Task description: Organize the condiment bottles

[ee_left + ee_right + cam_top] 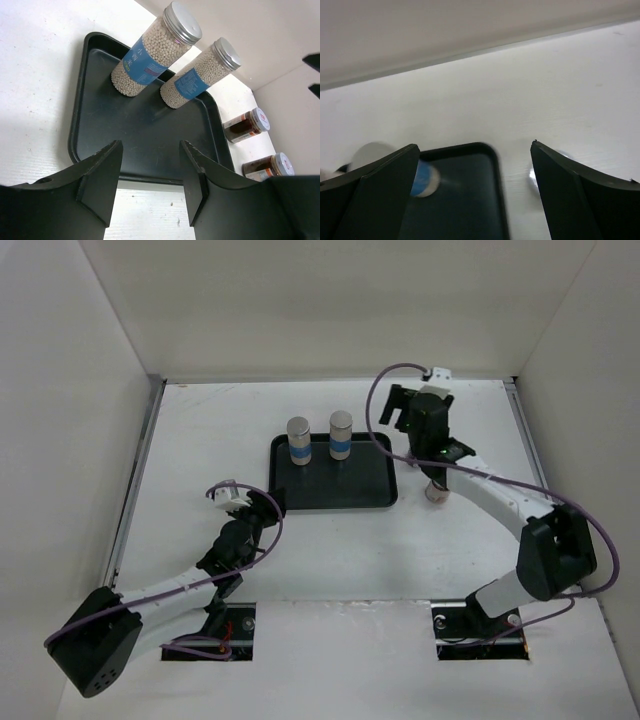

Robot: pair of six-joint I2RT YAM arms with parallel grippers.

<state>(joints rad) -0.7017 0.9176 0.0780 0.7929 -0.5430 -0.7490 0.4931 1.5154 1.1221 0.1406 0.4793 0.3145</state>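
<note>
Entry: right end effector [474,145] released wide, left end effector [151,145] slightly parted, empty; far dark jar [245,126] and near dark jar [267,167] beside tray [100,125], probably best to straddle one squarely, clear of its neighbour, before clenching.

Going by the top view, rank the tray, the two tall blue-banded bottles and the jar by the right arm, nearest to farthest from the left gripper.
From the left gripper:
1. tray, directly ahead of it.
2. left tall bottle, at the back left of the tray.
3. right tall bottle, next to it, further right.
4. jar, off the tray on its right side, under the right arm.
</note>
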